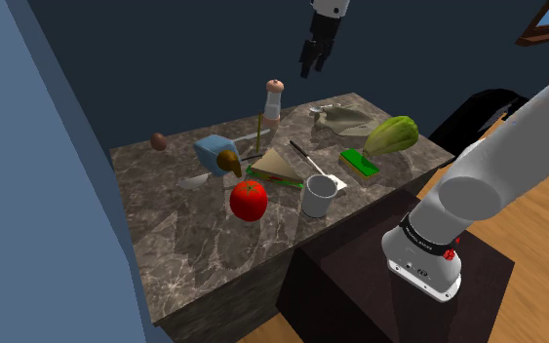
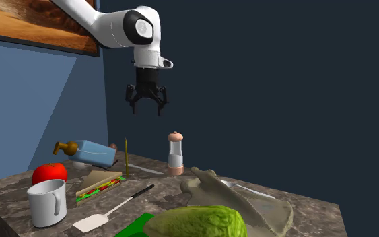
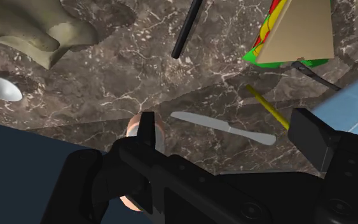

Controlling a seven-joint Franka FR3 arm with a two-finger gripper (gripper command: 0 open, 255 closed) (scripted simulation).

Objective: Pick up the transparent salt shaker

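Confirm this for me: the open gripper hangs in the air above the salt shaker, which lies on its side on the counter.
One thing is wrong: the salt shaker stands upright on the counter, not on its side, as the second exterior view shows. The gripper does hang open in the air above it.

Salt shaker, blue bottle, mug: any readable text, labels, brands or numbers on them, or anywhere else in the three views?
No readable text in any view.
salt shaker: no label or print.
blue bottle: plain, no label.
mug: plain.
red mark on the arm's base: too small to read as any sign.
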